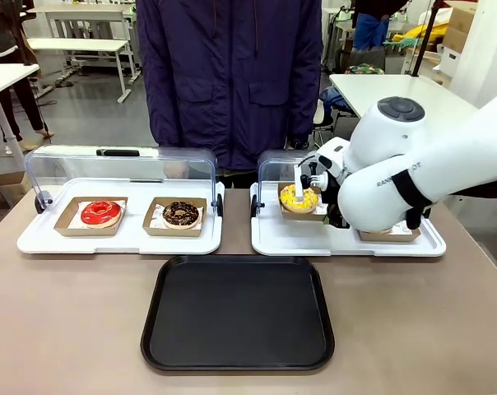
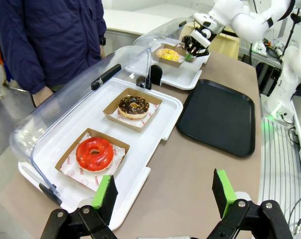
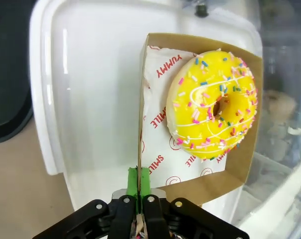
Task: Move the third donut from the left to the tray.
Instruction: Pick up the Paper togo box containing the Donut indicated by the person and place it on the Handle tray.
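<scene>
The brown counter (image 1: 67,313) carries two white trays with raised clear domed lids, and a person in a dark jacket (image 1: 232,74) stands at its far edge. The black tray (image 1: 238,313) lies on the counter in front of the right claw (image 1: 312,197), on the robot's side of the white trays. The left white tray (image 1: 121,239), well to the right claw's left, holds a red-iced donut (image 1: 100,213) and a chocolate donut (image 1: 181,214). The right white tray (image 1: 347,241) lies under the right claw. The right claw's fingers are pinched tight on the wall of the cardboard holder (image 3: 240,169), where the yellow sprinkled donut (image 3: 214,107) sits. The left claw (image 2: 163,196) hovers wide open, empty, near the left white tray's corner.
</scene>
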Controlling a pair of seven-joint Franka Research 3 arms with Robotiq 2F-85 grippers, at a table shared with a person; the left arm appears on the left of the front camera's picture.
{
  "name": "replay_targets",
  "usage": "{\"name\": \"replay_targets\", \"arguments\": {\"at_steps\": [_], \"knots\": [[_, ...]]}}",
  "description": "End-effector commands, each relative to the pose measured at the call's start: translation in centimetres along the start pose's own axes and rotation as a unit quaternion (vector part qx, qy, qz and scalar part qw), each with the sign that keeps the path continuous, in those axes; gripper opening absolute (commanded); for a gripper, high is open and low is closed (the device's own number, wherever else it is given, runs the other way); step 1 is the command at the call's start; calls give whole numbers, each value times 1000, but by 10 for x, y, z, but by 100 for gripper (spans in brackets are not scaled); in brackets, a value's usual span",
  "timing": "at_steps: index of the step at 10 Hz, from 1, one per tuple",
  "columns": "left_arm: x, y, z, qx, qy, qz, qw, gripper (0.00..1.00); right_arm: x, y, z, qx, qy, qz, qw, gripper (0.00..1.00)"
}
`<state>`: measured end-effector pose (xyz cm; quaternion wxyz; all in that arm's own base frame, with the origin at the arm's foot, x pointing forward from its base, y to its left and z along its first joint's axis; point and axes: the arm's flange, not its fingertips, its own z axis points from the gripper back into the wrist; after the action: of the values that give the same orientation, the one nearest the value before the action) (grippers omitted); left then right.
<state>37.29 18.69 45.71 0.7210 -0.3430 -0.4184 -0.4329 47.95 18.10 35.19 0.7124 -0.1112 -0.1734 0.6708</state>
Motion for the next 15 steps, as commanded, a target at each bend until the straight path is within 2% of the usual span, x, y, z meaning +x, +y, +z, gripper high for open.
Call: {"name": "replay_targets", "arguments": {"at_steps": [1,4,9,15], "knots": [[2,-1,1,-1,-6,-4,1000,100,13,22,23,-22,16,-14,1000,2],[2,-1,1,-1,-6,-4,1000,100,28,49,59,-21,21,-31,999,2],[2,-1,1,-1,-6,-4,1000,100,77,126,96,-13,-1,-38,999,2],[2,-1,1,-1,-6,-4,1000,100,138,205,69,18,-13,3,1000,2]]}}
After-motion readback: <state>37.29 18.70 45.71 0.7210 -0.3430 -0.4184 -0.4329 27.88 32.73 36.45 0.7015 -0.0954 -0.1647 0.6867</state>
